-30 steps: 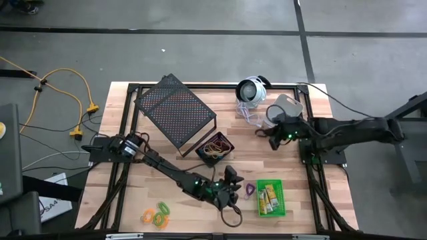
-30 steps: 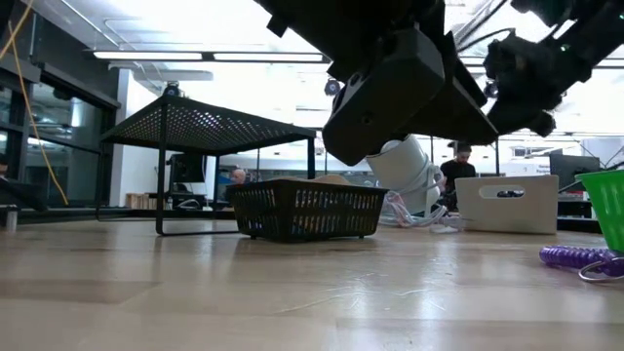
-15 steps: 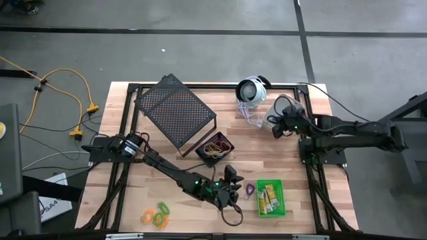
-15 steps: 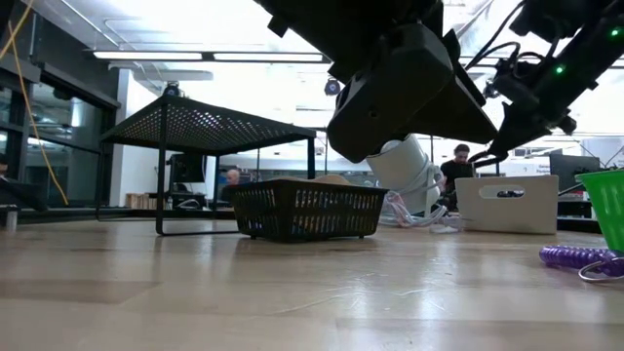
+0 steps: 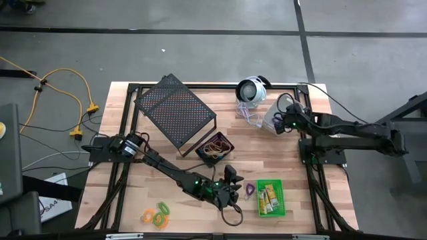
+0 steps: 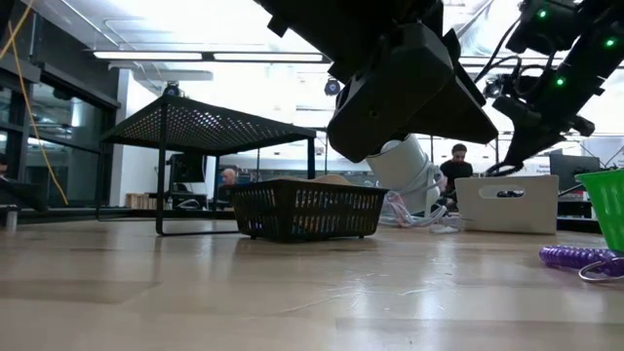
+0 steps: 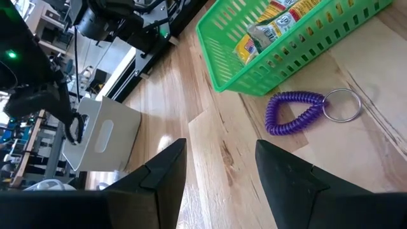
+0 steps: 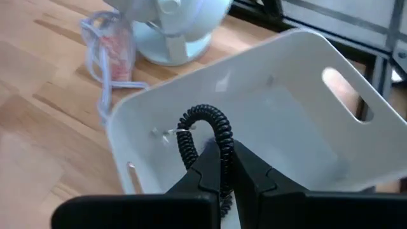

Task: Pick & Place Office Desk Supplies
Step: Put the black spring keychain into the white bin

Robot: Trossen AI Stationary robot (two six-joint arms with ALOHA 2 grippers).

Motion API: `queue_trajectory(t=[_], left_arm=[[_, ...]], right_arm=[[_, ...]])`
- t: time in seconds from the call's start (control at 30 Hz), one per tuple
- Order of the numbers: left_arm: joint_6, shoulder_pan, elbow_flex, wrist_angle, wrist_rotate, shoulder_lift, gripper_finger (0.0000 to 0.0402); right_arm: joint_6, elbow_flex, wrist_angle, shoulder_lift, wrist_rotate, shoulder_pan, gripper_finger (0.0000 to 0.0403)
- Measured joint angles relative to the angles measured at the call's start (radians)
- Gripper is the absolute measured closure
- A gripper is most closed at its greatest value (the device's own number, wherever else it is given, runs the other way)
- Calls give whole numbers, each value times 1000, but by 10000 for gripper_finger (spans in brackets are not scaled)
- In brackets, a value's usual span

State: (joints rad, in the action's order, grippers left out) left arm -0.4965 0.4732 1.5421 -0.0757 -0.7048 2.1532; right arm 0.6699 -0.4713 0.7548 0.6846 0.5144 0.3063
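1. I am leaving a cluster of orange and green elastic loops [image 5: 155, 215] lying flat on the pale wooden table [image 5: 293, 200], at its near left.
2. My left gripper [image 5: 230, 194] is hovering low with its fingers spread, nothing between them. Just beside it lies a purple coiled loop [image 7: 294, 113] with a thin metal ring, near the slotted green bin [image 7: 299, 44] holding yellow packets [image 5: 269, 197].
3. Behind it stand a black mesh bin [image 6: 307, 209] of tangled loops and the big perforated rack [image 5: 175, 110].
4. My right gripper [image 8: 222, 166] is pinching a black springy coil loop [image 8: 203, 130], fingers pressed on it, above the smooth pale grey bin [image 8: 289, 127]. The round white device [image 5: 251, 90] and its cord sit just beside that bin.
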Motion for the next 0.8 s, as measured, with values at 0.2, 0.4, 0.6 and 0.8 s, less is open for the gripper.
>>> queue_trajectory(t=[0.2, 0.4, 0.6, 0.8], left_arm=[[0, 0, 0, 0, 0, 0, 222], [0, 0, 0, 0, 0, 0, 222], [0, 0, 0, 0, 0, 0, 222], [0, 0, 0, 0, 0, 0, 222]], right_arm=[[39, 0, 9, 86, -53, 25, 394], [41, 0, 6, 200, -71, 36, 394], [38, 0, -9, 254, -78, 36, 394], [37, 0, -13, 257, -81, 36, 394]])
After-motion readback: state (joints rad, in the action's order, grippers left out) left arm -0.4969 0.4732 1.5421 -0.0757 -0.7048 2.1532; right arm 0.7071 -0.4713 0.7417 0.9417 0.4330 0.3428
